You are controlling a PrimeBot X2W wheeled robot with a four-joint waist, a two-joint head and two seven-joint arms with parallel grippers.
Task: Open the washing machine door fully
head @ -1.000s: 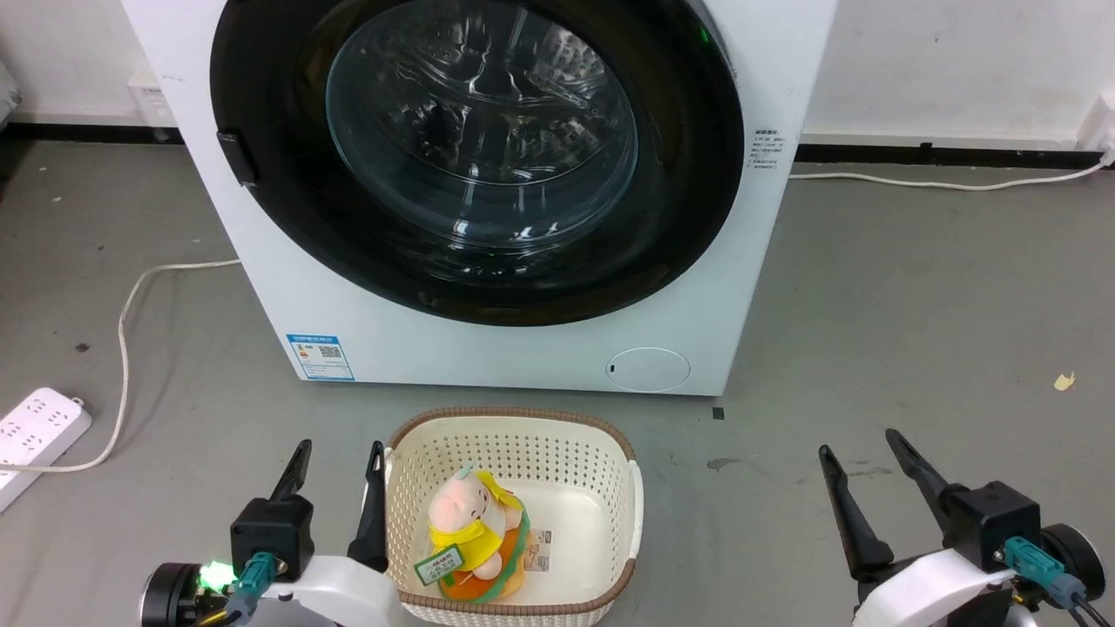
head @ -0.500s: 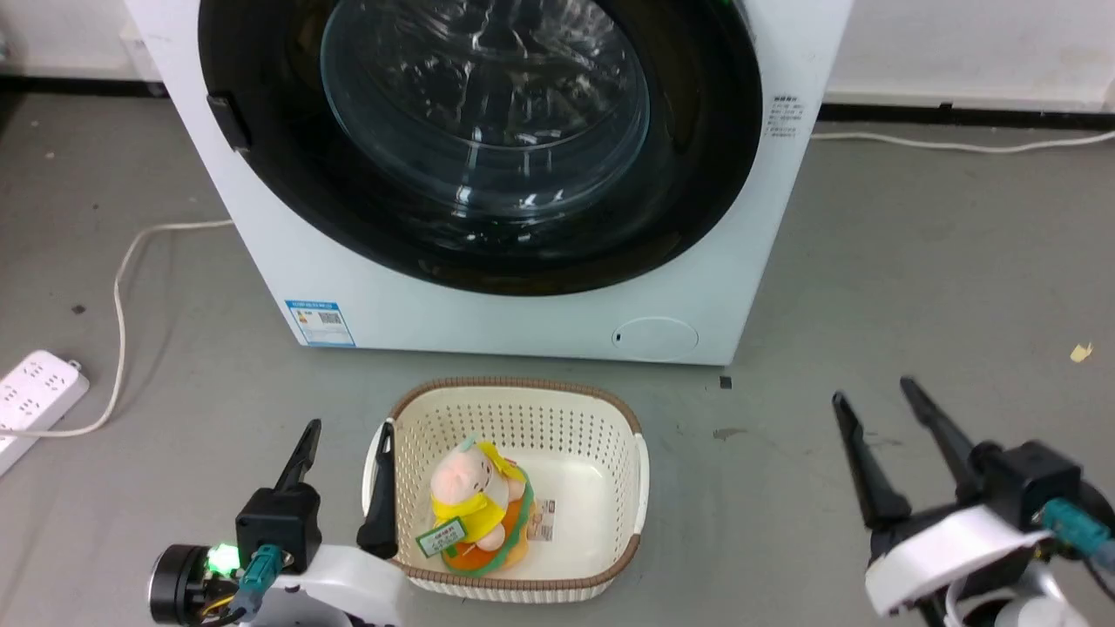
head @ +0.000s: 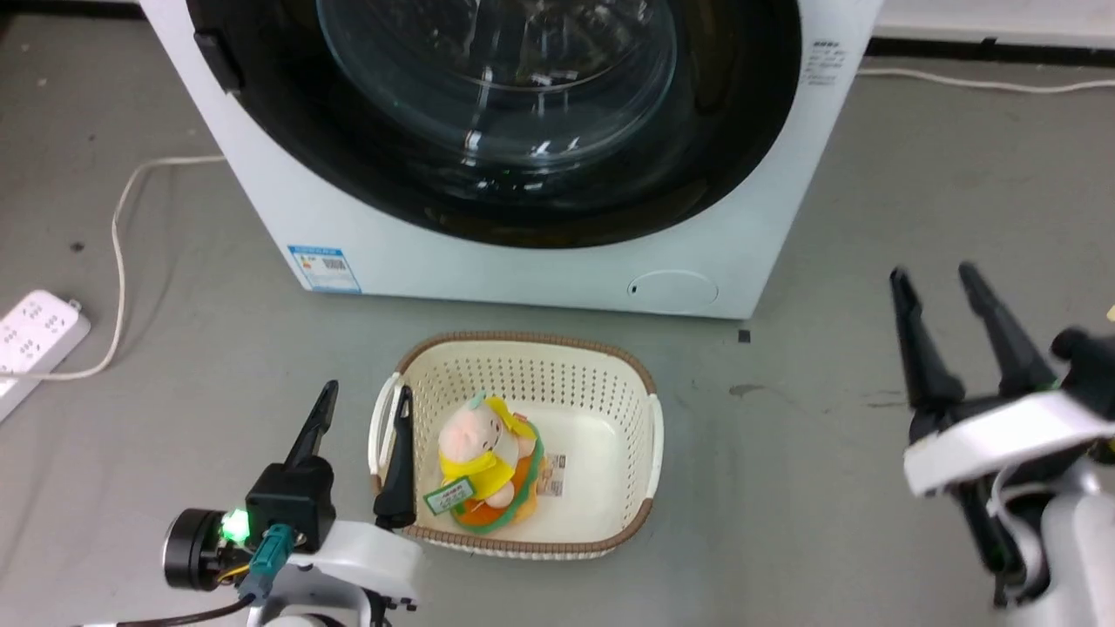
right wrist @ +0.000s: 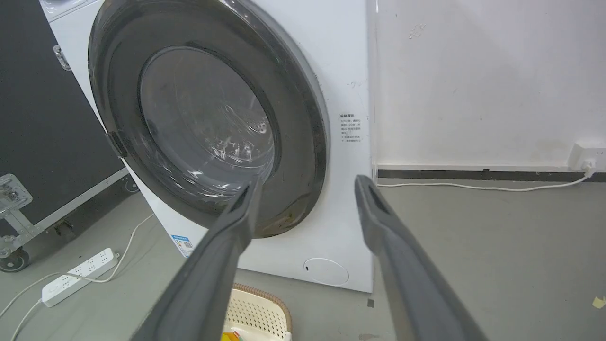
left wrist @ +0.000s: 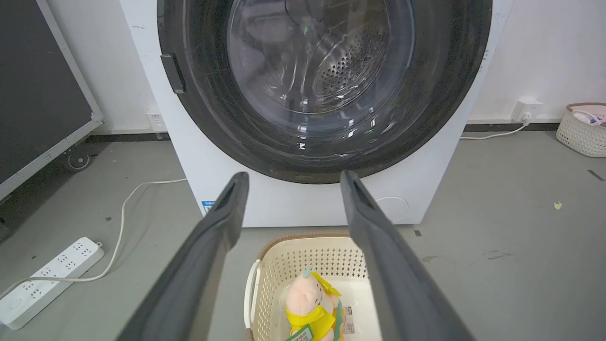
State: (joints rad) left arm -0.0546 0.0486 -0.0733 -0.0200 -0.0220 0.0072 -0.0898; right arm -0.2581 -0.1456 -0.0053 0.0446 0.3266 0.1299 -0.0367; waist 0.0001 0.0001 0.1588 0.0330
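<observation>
Washing machine door [head: 496,113]: glossy black ring with a bulging clear glass centre, lying flush against the front of the washing machine [head: 523,270], directly ahead of the robot. The perforated steel drum shows through the glass.

Cream perforated basket [head: 649,453] with a brown rim on the grey floor, just in front of the machine. Inside: one plush toy [head: 483,457], pink head, yellow top, orange-and-green base, with a green paper tag [head: 449,498]. A small printed card [head: 553,475] lies beside it on the basket bottom. Writing on both is too small to read.

Second pale basket [left wrist: 582,130] by the far wall; contents unclear.

Blue label sticker [head: 324,268] with a QR square at the machine's lower left corner. Small block of dark print [head: 823,63] beside the door's right edge, illegible.

Left gripper [head: 366,392]: jaws spread wide, holding nothing, one finger over the basket's left rim; contact cannot be told. Right gripper [head: 932,274]: jaws spread wide, empty, above bare floor to the machine's right.
</observation>
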